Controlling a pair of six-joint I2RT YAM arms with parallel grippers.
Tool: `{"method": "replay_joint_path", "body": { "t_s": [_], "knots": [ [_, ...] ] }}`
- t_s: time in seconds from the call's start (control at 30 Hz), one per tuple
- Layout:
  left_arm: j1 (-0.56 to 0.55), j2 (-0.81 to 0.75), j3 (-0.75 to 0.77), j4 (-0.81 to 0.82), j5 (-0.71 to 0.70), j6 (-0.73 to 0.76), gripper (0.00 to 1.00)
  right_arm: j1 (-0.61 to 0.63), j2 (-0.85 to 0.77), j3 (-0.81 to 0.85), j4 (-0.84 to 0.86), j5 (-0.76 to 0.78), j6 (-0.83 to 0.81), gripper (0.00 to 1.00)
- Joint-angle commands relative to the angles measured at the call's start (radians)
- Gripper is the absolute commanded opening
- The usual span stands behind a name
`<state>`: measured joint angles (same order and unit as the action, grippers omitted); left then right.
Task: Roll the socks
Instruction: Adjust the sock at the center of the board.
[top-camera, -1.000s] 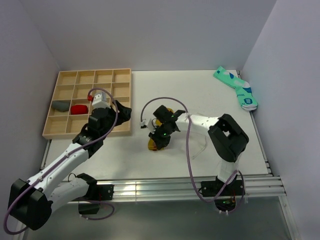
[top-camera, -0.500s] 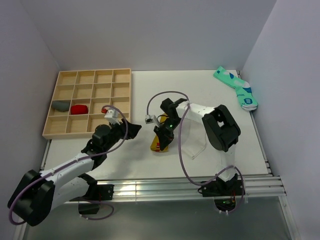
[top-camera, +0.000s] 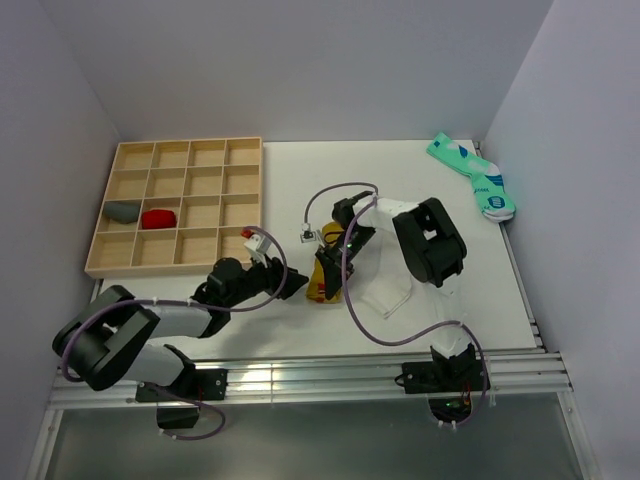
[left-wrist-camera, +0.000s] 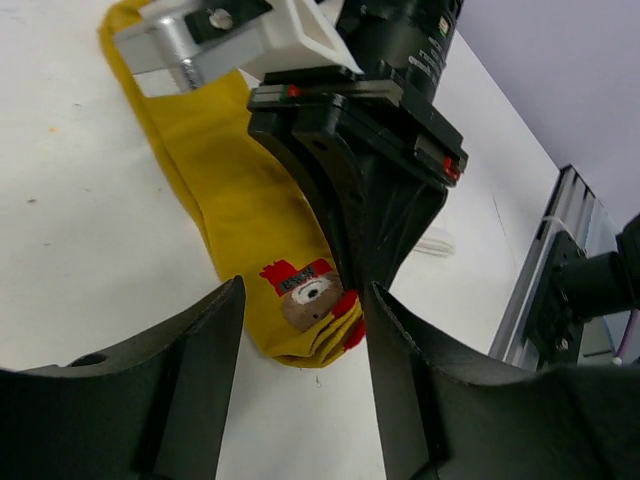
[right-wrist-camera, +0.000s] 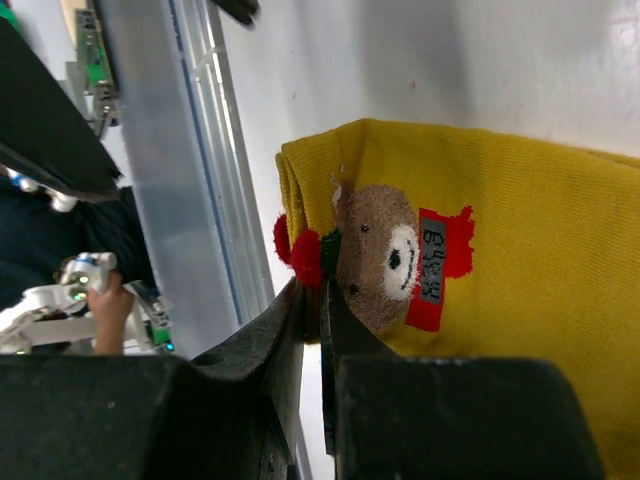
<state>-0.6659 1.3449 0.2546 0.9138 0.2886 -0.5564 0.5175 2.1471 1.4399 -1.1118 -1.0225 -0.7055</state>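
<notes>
The mustard-yellow sock (top-camera: 322, 282) lies stretched out at the table's middle, and its bear mark with red and white (left-wrist-camera: 305, 290) is at the near end. My right gripper (top-camera: 331, 262) is shut on that end of the sock (right-wrist-camera: 520, 230), pinching the folded edge by the red tuft (right-wrist-camera: 320, 285). My left gripper (top-camera: 292, 286) is open, low over the table just left of the sock, and its jaws (left-wrist-camera: 303, 300) frame the marked end without touching it. The white sock (top-camera: 385, 292) lies flat under the right arm.
A wooden compartment tray (top-camera: 240, 150) at the back left holds a grey bundle (top-camera: 123, 210) and a red bundle (top-camera: 158, 217). Teal patterned socks (top-camera: 475, 178) lie at the back right. An aluminium rail (top-camera: 330, 375) runs along the near edge.
My left arm has swung down from the tray and right, low to the table beside the yellow sock. My right gripper has shifted on the sock, which now lies with its marked end in view.
</notes>
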Motion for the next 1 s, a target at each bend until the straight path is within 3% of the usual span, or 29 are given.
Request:
{"method": "replay_joint_path", "body": {
  "t_s": [0.0,0.3,0.97],
  "knots": [
    [-0.012,0.055,0.041,0.172,0.087,0.027,0.56,-0.016,0.017,0.036,-0.071,-0.062,-0.035,0.00],
    [-0.029,0.213,0.071,0.258,0.172,0.015,0.58,-0.042,0.036,0.042,-0.102,-0.080,-0.060,0.00],
    [-0.092,0.321,0.114,0.201,0.173,0.049,0.56,-0.077,0.051,0.057,-0.131,-0.091,-0.072,0.00]
  ]
}}
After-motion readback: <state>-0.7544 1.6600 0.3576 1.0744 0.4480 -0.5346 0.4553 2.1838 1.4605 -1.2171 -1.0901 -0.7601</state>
